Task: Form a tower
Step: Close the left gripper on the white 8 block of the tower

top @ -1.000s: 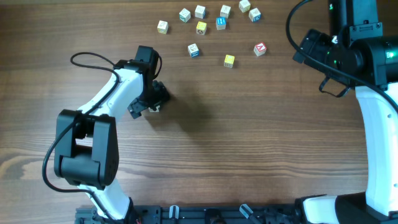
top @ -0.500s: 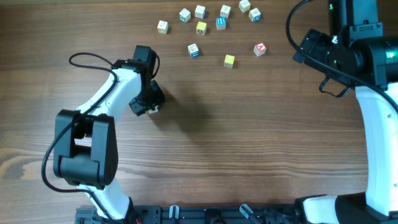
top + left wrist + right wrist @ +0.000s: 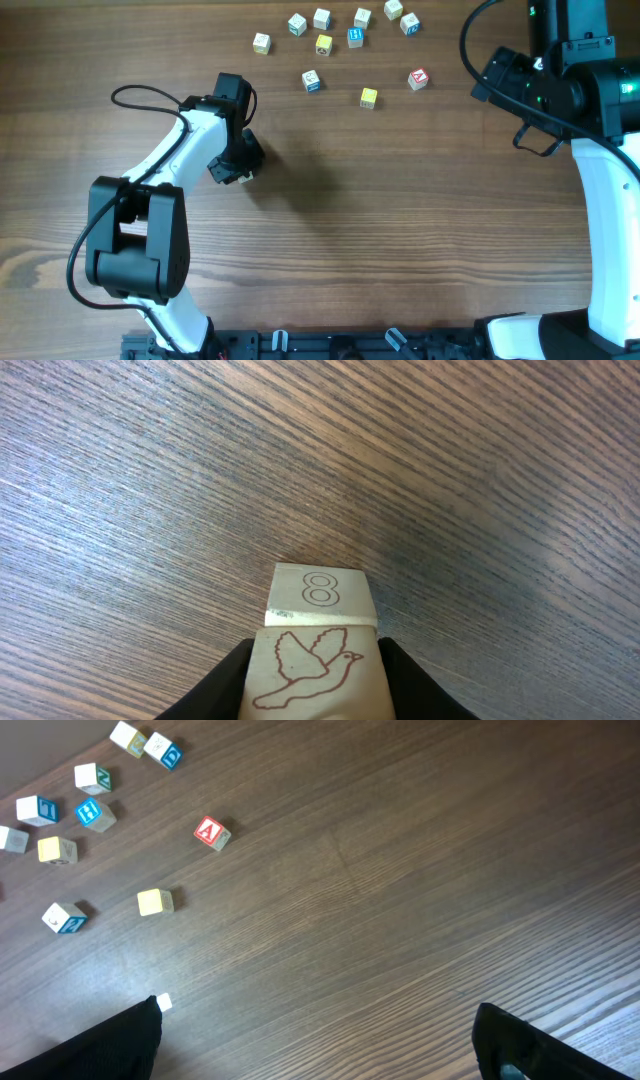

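My left gripper (image 3: 315, 652) is shut on a pale wooden cube (image 3: 312, 665). The cube's near face carries a red bird outline and the cube beneath it an "8" (image 3: 320, 590). It sits on that lower cube. From overhead the left gripper (image 3: 238, 164) is left of the table's middle, and the cube is hidden under it. My right gripper (image 3: 320, 1042) stands wide open over bare table with nothing between its fingers. In the overhead view the right gripper (image 3: 503, 76) is at the far right. A tower of two cubes is in view.
Several loose letter cubes lie scattered at the table's far edge. Among them are a red-and-white "A" cube (image 3: 418, 78) (image 3: 210, 832), a yellow cube (image 3: 368, 97) (image 3: 154, 901) and a blue-and-white cube (image 3: 312, 80). The right arm's white link (image 3: 610, 220) runs down the right side.
My left gripper's jaws have closed onto the bird cube. The right arm and the loose cubes have not moved.
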Motion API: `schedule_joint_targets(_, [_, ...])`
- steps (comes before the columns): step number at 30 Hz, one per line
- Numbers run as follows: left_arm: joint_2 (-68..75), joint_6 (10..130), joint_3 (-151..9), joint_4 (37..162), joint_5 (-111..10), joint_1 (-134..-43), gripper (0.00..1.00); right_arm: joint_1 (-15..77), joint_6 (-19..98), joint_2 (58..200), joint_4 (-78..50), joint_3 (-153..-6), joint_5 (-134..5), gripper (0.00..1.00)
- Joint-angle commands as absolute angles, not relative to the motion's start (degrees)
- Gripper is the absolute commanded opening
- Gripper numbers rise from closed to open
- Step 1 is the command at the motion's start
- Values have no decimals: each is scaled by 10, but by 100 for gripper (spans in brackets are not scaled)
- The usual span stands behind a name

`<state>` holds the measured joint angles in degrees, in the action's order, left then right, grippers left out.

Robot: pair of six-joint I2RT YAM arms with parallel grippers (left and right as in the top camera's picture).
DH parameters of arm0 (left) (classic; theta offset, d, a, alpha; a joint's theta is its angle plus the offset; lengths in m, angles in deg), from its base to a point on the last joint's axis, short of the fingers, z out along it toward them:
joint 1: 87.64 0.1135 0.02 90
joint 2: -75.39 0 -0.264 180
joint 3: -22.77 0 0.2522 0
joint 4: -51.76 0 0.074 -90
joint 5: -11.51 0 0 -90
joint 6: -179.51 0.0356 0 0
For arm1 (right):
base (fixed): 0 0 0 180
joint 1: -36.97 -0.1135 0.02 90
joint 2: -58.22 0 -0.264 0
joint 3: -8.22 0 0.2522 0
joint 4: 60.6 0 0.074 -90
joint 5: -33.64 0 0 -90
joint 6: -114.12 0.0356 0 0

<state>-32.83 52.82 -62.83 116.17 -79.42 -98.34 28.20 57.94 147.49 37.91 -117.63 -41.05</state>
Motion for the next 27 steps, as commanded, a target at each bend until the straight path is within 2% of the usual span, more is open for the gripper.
schedule_joint_targets(1, [-337, 531, -623, 1161, -789, -980, 34, 285, 587, 1481, 378, -1174, -399, 100])
schedule_joint_targets(5, [-337, 531, -623, 1161, -789, -980, 38, 285, 586, 1481, 378, -1174, -399, 100])
schedule_joint_targets(6, [-337, 531, -623, 1161, -789, -980, 42, 285, 586, 1481, 378, -1174, -399, 100])
schedule_joint_targets(8, [-337, 531, -623, 1161, -789, -980, 59, 285, 587, 1481, 378, -1174, -399, 100])
schedule_joint_targets(10, [-337, 531, -623, 1161, -789, -980, 71, 285, 586, 1481, 378, -1174, -399, 100])
schedule_joint_targets(12, [-337, 531, -623, 1161, -789, -980, 75, 285, 587, 1481, 378, -1174, -399, 100])
schedule_joint_targets(14, [-337, 531, -623, 1160, -789, -980, 73, 285, 587, 1481, 378, -1174, -399, 100])
schedule_joint_targets(16, [-337, 531, -623, 1160, -789, -980, 55, 285, 587, 1481, 378, -1174, -399, 100])
schedule_joint_targets(18, [-337, 531, -623, 1160, -789, -980, 49, 285, 587, 1481, 378, -1174, -399, 100])
schedule_joint_targets(27, [-337, 531, -623, 1160, -789, -980, 40, 285, 587, 1481, 378, -1174, -399, 100])
